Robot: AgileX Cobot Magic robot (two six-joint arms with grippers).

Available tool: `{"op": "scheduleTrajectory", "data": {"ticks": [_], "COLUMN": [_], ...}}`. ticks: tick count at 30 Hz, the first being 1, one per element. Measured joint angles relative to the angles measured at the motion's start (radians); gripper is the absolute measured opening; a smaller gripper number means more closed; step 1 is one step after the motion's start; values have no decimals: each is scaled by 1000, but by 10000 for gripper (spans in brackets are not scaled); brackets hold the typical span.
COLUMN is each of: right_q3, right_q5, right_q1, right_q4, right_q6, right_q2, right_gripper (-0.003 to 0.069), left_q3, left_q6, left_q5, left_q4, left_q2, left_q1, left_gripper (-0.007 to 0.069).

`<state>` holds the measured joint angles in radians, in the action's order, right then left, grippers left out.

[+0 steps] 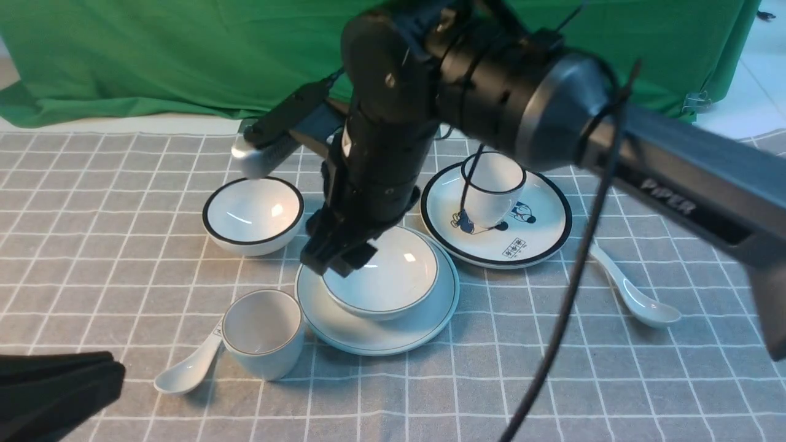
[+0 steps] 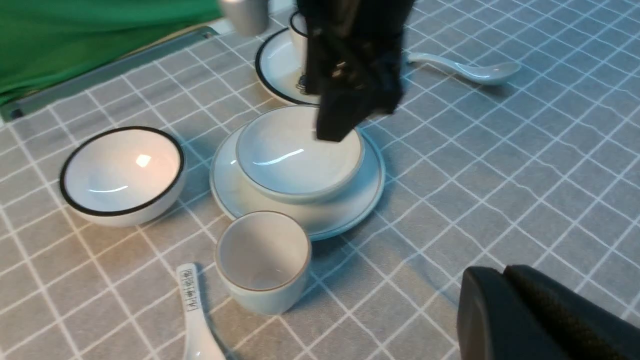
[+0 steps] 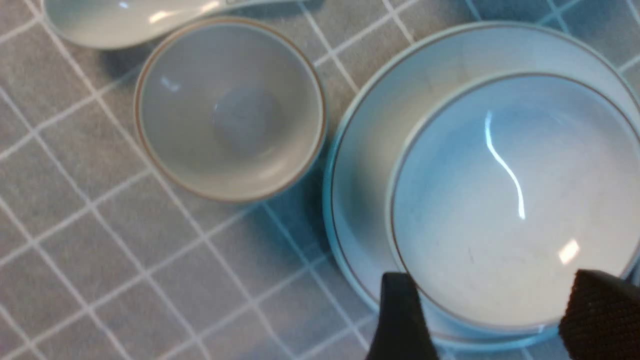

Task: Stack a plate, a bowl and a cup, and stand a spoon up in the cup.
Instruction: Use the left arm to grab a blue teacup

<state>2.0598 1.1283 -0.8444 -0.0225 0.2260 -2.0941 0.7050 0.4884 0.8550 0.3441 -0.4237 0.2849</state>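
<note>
While the right gripper [image 1: 336,256] hangs over the white thin-rimmed round bowl [image 1: 393,270], black fingers [image 3: 400,320] spread and holding nothing, that bowl sits on the plain white round plate [image 1: 381,336]. The small white handleless cup [image 1: 263,334] stands just beside the plate's near-left edge; the plain white ceramic soup spoon [image 1: 638,299] lies well apart on the right. The left gripper [image 2: 505,274] has its fingers pressed together, empty.

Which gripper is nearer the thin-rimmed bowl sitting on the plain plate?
Right. The right gripper hangs open directly over the rim of the bowl; the left gripper is shut, well off to the near left, past the cup.
</note>
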Motion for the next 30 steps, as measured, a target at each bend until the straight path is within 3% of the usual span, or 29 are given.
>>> {"op": "scheduleTrajectory", "data": {"ticks": [2, 4, 8, 11, 15, 21, 26, 30], "right_q3": [-11, -49, -195, -355, -506, -740, -865, -963], "right_q5": [0, 0, 0, 0, 0, -5, -41, -50], "right_q1": [-1, -1, -1, -1, -1, -1, -1, -1], "right_q4": [-17, -33, -40, -56, -112, -161, -166, -167], "right_q6": [-8, -14, -35, -61, -109, -165, -201, -217], "right_q2": [20, 57, 193, 351, 523, 812, 971, 1097], "right_gripper": [450, 395, 208, 141, 137, 142, 142, 143], "left_q3": [3, 5, 11, 36, 84, 244, 355, 390], "left_q6": [-13, -22, -23, -23, -28, -146, -162, -121], "left_q5": [3, 22, 55, 59, 61, 72, 117, 120], "left_q4": [-14, -17, -7, -9, -49, -279, -344, -344], "left_q2": [0, -9, -82, -210, -383, -757, -936, -1043], "left_q1": [0, 0, 1, 29, 96, 255, 254, 204], "left_gripper": [17, 17, 17, 17, 17, 19, 67, 190]}}
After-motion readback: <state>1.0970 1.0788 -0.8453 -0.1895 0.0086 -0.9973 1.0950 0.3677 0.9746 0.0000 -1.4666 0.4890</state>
